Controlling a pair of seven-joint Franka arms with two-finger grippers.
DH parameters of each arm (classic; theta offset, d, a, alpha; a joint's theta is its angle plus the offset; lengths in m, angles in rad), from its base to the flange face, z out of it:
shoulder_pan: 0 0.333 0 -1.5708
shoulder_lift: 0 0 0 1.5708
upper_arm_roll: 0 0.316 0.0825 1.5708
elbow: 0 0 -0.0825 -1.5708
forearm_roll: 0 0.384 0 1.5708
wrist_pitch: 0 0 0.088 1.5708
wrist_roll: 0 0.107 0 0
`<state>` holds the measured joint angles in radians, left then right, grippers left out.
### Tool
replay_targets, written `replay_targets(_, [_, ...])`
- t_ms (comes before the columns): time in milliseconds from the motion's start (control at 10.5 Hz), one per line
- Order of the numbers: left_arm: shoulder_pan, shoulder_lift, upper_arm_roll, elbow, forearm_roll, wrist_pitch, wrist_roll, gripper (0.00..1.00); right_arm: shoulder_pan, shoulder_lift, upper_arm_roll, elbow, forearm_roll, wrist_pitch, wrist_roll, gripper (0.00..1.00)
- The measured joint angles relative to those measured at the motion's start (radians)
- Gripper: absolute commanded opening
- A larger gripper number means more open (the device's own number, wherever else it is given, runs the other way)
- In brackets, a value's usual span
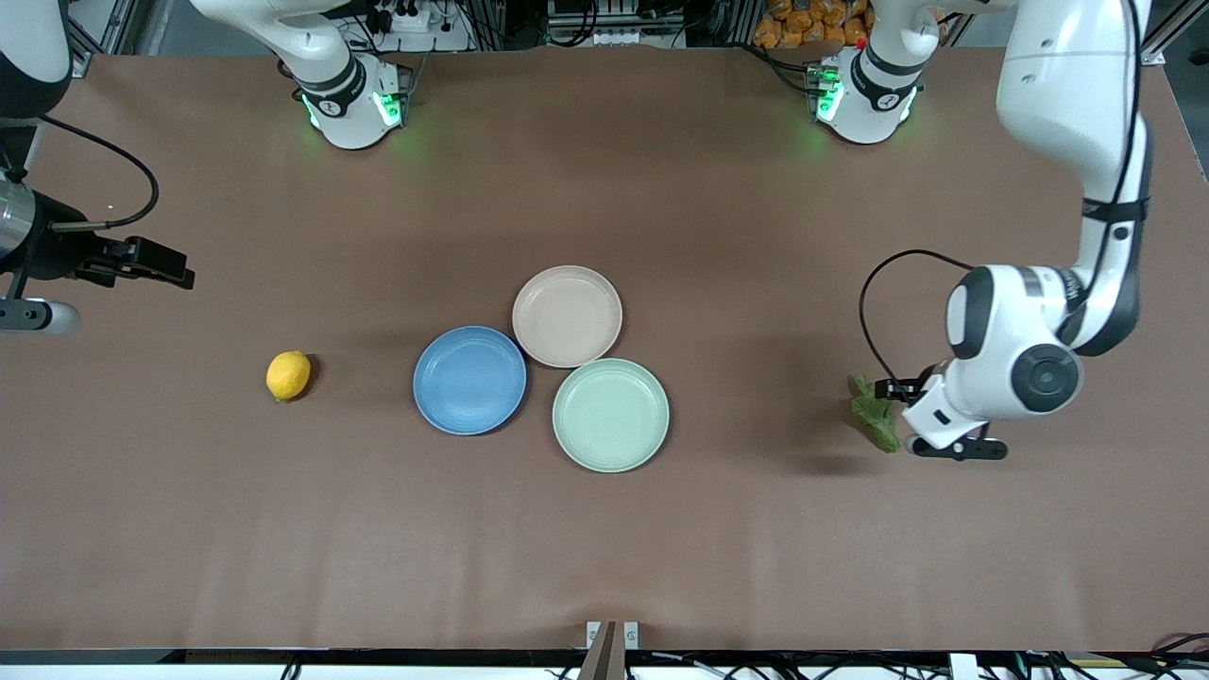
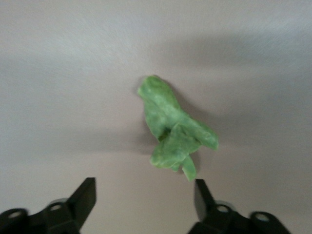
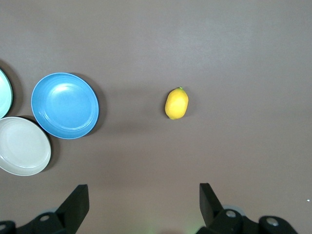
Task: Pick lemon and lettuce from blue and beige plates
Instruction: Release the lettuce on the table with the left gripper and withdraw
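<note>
The yellow lemon (image 1: pixel 288 375) lies on the bare table, beside the blue plate (image 1: pixel 469 380) toward the right arm's end. It also shows in the right wrist view (image 3: pixel 176 103). The green lettuce (image 1: pixel 874 413) lies on the table toward the left arm's end, beside the green plate. The blue plate and the beige plate (image 1: pixel 567 315) hold nothing. My left gripper (image 1: pixel 902 418) is open, well above the table, with the lettuce (image 2: pixel 173 129) lying below it. My right gripper (image 1: pixel 175 269) is open and empty, up over bare table at the right arm's end.
An empty green plate (image 1: pixel 610 414) touches the beige plate and is nearest the front camera. The right wrist view shows the blue plate (image 3: pixel 65 105) and beige plate (image 3: pixel 22 146) off to one side of the lemon.
</note>
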<state>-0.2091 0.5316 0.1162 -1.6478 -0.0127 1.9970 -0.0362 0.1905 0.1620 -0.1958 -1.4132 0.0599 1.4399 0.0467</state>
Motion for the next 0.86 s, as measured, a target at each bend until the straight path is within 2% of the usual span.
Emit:
replay_targets(287, [-0.004,-0.113,0.002,0.08,0.0,-0.144,0.0,1.0,0.027,0.0,-0.003,0.001,0.0,0.001,0.0,1.0])
replay_targets(860, [-0.005,-0.324,0.006,0.092,0.0,-0.299,0.0,1.0,0.039,0.001,-0.012,0.001,-0.052,0.012,0.0,1.0])
